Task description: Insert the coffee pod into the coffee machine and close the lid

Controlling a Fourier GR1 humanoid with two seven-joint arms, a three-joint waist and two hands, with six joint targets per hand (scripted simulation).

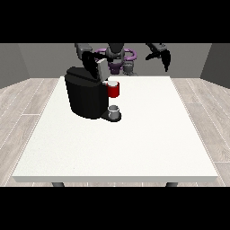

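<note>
The black coffee machine (86,96) stands on the left half of the white table (134,139). Its grey lid (103,68) is tipped up and open. A red pod holder (113,90) juts from the machine's front, with a pale rim on top; I cannot make out a separate coffee pod. Under it a grey cup (114,110) rests on the machine's base. The hand at the view's left (88,58) hovers just behind the raised lid, right beside it. The hand at the view's right (164,56) hangs in the air beyond the table's far edge, fingers pointing down and relaxed, holding nothing.
The robot's torso (117,58) is behind the table's far edge. The table's near half and right side show bare white surface. A wooden floor surrounds the table.
</note>
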